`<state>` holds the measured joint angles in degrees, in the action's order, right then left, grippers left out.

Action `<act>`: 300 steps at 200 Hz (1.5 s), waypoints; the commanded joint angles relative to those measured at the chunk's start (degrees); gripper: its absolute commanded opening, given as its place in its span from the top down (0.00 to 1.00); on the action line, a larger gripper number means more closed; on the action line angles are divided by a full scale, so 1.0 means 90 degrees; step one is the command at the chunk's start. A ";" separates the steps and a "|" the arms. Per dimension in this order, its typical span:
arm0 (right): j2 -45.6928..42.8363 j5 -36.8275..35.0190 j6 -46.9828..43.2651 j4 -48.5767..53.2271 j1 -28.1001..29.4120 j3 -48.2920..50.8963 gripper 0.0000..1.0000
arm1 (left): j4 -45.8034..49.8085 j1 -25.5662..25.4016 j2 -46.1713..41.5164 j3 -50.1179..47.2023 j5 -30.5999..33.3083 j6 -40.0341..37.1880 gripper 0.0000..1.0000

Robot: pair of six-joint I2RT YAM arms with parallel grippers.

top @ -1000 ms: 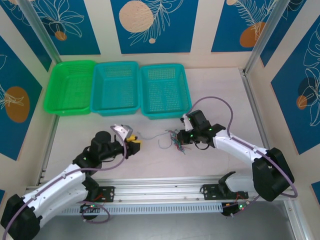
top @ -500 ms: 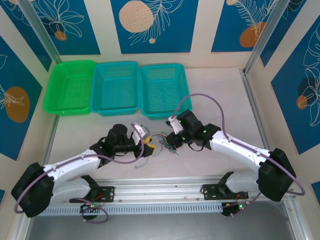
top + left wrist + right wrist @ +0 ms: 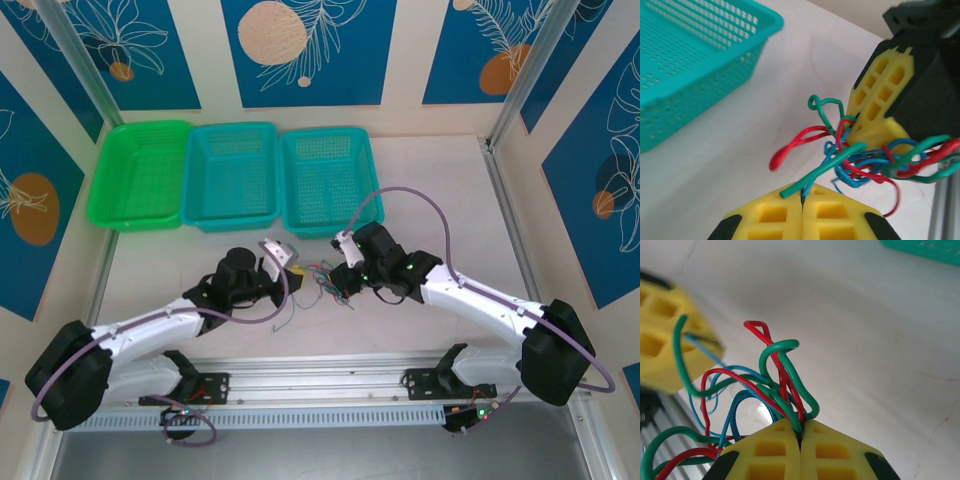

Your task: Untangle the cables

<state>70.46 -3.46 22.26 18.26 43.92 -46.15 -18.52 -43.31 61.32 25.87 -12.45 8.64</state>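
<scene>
Cables [image 3: 322, 279] in green, red and blue form one tangled knot between the two grippers, over the counter [image 3: 440, 190], just in front of the right-hand teal basket [image 3: 325, 132]. The left gripper [image 3: 802, 200] is closed, and the seam of its yellow pads pinches a blue strand. The right gripper [image 3: 800, 434] is closed as well, clamped on a bunch of green, red and blue strands that loop up out of its tips. The grippers face each other, near together, with the cables spanning the gap. A second teal basket [image 3: 232, 127] and a green basket [image 3: 145, 125] stand in the same row, farther left.
</scene>
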 commanded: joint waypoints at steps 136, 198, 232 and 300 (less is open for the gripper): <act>-0.0857 0.0461 0.0674 0.0205 -0.1538 0.1060 0.96 | 0.0609 0.0095 -0.1808 0.0030 -0.0248 -0.0173 0.79; -0.1063 0.0490 -0.0278 0.0550 -0.0246 0.0224 0.96 | 0.0459 -0.0012 -0.0333 0.0548 -0.1582 -0.0631 0.46; -0.0888 0.0583 -0.0315 0.0561 -0.0039 -0.0005 0.96 | 0.0064 -0.0163 0.0431 0.0612 -0.1857 -0.0504 0.44; -0.0906 0.0609 -0.0344 0.0501 0.0194 0.0016 0.92 | -0.0227 -0.0176 0.0423 0.0352 -0.0328 -0.0408 1.00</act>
<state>62.85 1.93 20.05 22.76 45.01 -45.01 -16.80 -44.56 66.70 29.98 -19.18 4.49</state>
